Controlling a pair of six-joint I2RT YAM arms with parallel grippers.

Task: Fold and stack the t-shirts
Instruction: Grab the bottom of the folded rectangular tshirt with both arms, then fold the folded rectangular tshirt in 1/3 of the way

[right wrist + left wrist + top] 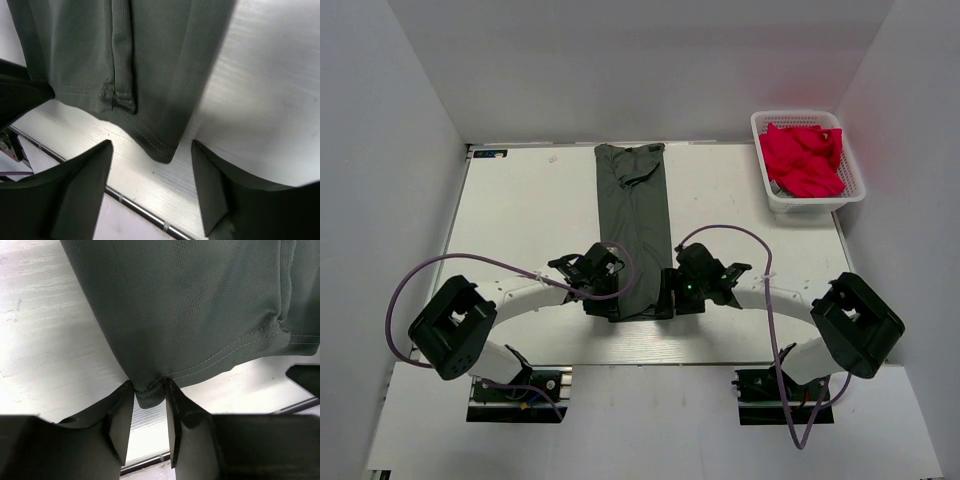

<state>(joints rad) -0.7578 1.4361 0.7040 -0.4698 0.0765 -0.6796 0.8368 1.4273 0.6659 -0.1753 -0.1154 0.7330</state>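
Dark charcoal-grey cloth t-shirt [635, 225] lies flat mid-counter, folded lengthwise into one long narrow strip. The far end, with sleeve folds showing, reaches the far edge. The hem end is near the arms, just short of the near edge, and a metal edge strip shows right below the hem in both wrist views.

Left gripper [149, 390] is at the near-left hem corner, fingers [120, 425] pinched on it with cloth bunched between the tips. Right gripper [151, 145] is at the near-right corner. Its jaws are wide apart and straddle the corner, neither finger touching cloth.

Pale wood-grain counter [530, 220] shows bare board on both sides of the strip.

Bright red-pink t-shirts [800, 160] are heaped in a white plastic mesh basket [807, 205] at the far-right corner. The basket is hard against the right edge and well apart from the grey strip.

White walls [650, 60] box the counter in on the left, far and right sides, close to its edges. Purple cables [725, 227] loop above the board beside each arm.

Hidden:
- In the top view the gripper bodies cover the hem corners.
- Both wrist views crop the shirt to its hem end.
- Can't tell how many red-pink shirts are in the heap.
- A dark shape at the frame edge in each wrist view is cut off; can't tell what it is.
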